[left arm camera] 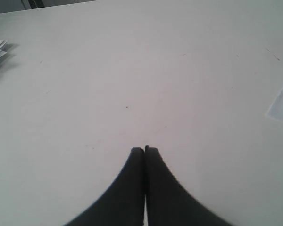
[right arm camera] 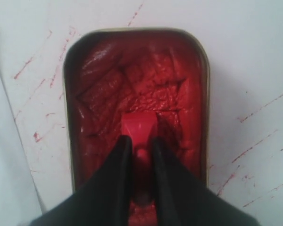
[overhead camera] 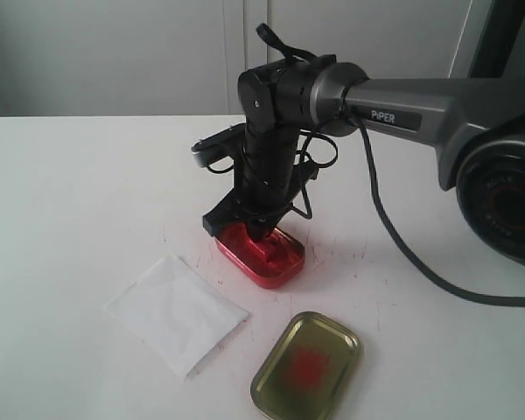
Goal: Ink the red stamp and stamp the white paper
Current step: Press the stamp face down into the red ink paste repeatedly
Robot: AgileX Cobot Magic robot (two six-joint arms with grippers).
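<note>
white table (overhead camera: 70, 219), flecked with red ink marks around the work area. nearest: gold-coloured rectangular tin lid (overhead camera: 306, 366), red smear inside. beside it: thin white paper sheet (overhead camera: 177, 311), creased, lying flat. beyond: red rounded tin of ink paste (overhead camera: 261, 254); small red plastic stamp (right arm camera: 139, 126) set down in the paste, right hand (right arm camera: 140, 141) clamped on its handle. left hand (left arm camera: 144, 149): fingers together, empty, over bare table. handling note: press squarely and lift straight up, so the face inks evenly.
</note>
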